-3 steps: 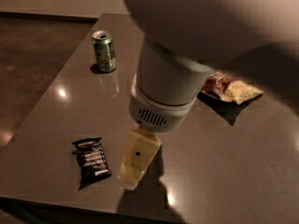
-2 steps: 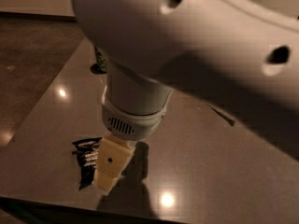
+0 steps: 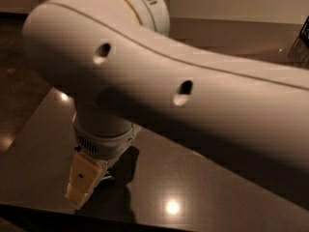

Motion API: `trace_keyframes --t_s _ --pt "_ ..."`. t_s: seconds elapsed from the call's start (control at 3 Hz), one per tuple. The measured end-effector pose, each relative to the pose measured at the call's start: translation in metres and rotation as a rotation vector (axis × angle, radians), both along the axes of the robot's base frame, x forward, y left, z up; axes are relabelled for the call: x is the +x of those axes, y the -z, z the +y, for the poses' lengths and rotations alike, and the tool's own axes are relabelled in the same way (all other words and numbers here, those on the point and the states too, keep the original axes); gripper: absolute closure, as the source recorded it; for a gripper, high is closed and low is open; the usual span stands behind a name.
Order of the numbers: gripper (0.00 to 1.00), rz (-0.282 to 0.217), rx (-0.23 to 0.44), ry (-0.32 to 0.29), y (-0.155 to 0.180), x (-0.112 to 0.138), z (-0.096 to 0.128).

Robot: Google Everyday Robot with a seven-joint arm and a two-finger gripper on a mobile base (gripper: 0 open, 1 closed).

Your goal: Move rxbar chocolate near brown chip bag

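My white arm fills most of the camera view. My gripper (image 3: 83, 187) hangs from the wrist at the lower left, low over the dark table (image 3: 203, 187) near its front edge. The rxbar chocolate is hidden, and the gripper stands over the spot where it lay. The brown chip bag is hidden behind the arm.
The table's front edge runs along the bottom of the view, just below the gripper. The table's left edge shows at the left, with dark floor (image 3: 19, 81) beyond it. A dark object (image 3: 300, 42) stands at the far right edge.
The arm has swung left and farther from the camera, and the gripper has moved left over the rxbar's place. The bar, the green can and the chip bag are now covered.
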State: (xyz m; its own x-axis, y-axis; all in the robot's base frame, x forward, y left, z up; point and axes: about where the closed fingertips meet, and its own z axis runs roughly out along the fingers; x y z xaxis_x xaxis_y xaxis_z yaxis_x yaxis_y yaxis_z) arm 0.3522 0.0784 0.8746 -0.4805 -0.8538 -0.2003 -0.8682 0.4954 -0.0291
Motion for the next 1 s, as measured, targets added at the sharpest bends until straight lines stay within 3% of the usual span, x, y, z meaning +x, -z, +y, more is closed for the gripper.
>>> trace_keyframes --t_s 1.0 --pt "0.0 0.062 -0.026 0.049 0.04 0.016 0.034"
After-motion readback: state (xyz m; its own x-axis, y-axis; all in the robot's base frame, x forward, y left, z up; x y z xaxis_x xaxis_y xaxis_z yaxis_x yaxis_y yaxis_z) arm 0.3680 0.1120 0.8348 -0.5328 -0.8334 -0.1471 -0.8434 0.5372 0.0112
